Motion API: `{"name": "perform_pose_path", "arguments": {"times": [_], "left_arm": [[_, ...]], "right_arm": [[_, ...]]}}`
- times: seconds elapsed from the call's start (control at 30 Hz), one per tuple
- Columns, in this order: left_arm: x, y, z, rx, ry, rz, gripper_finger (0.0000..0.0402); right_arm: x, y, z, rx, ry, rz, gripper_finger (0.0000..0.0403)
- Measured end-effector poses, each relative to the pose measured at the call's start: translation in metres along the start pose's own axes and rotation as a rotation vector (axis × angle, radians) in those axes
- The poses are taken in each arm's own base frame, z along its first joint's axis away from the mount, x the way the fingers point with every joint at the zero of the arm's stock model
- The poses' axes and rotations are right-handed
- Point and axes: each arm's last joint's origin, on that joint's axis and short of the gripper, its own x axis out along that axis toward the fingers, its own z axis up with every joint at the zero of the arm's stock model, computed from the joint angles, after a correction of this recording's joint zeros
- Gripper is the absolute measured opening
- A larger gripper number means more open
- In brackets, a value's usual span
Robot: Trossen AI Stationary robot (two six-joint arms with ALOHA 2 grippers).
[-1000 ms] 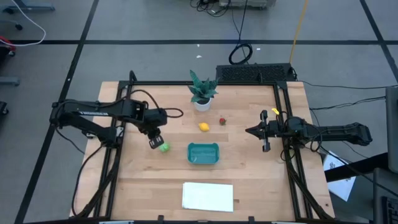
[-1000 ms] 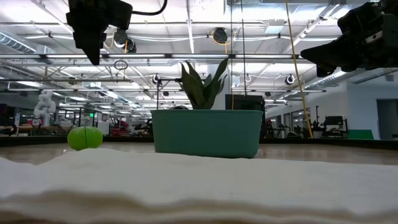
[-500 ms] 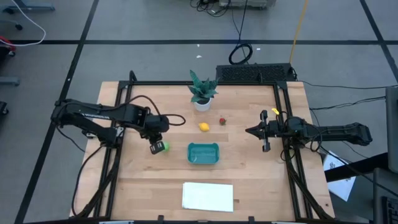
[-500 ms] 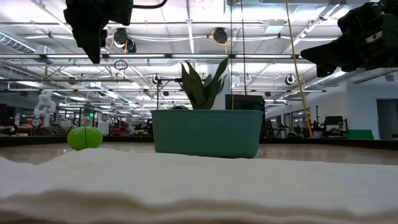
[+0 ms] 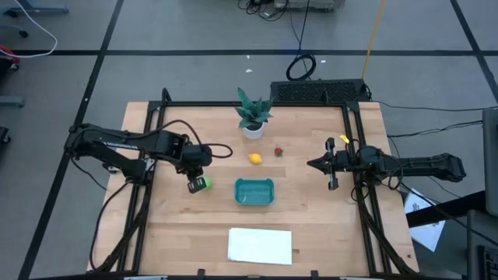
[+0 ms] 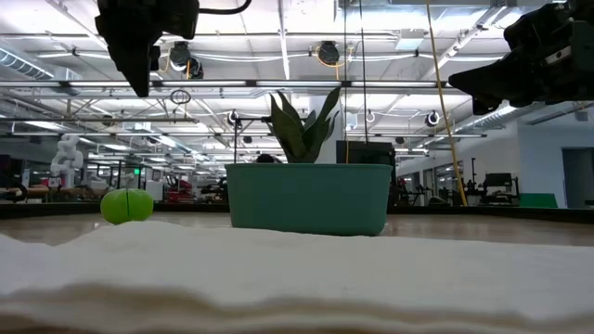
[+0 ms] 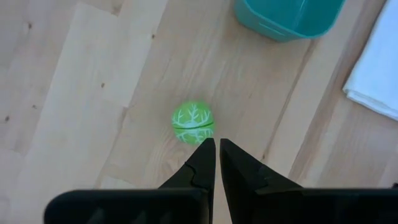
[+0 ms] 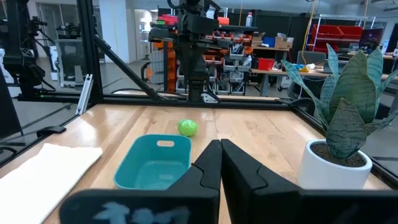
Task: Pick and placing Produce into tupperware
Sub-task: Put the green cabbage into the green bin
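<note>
The round light-green piece (image 5: 205,183) rests on the table left of the teal tupperware (image 5: 254,191), which holds nothing. The yellow lemon-like piece (image 5: 255,159) and the small dark red piece (image 5: 278,152) lie beyond the tupperware. My left gripper (image 5: 194,185) hangs shut well above the table, right beside the green piece (image 7: 193,122); in the low view it (image 6: 140,85) is high over that piece (image 6: 127,205). My right gripper (image 5: 332,165) waits shut at the table's right side, pointing left toward the tupperware (image 8: 152,163).
A spiky potted plant (image 5: 253,115) stands at the far middle of the table. A white flat sheet (image 5: 260,246) lies near the near edge. Black frame rails (image 5: 146,202) run along the left and right sides. Bare wood lies between the tupperware and my right gripper.
My left gripper has shifted a little toward the table's near edge, drawing level with the green piece, and has then held still. The produce and the tupperware have stayed put.
</note>
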Motion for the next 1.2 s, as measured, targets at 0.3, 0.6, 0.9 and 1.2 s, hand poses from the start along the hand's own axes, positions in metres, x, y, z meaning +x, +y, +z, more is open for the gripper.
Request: {"name": "perform_pose_path", "arguments": {"times": [0.3, 0.6, 0.9, 1.2], "left_arm": [[0.000, -0.002, -0.001, 0.042, 0.001, -0.004, 0.0066], [0.000, -0.006, 0.000, 0.012, -0.017, -0.023, 0.0225], [0.024, -0.005, -0.002, -0.005, 0.075, 0.022, 0.0313], [0.074, -0.005, -0.001, 0.014, 0.251, 0.085, 0.0332]], "right_arm": [[0.000, 0.000, 0.000, 0.000, 0.000, 0.000, 0.0000], [0.000, 0.000, 0.000, 0.000, 0.000, 0.000, 0.0000], [0.000, 0.000, 0.000, 0.001, 0.000, 0.000, 0.0000], [0.000, 0.000, 0.000, 0.001, 0.000, 0.000, 0.0000]]}}
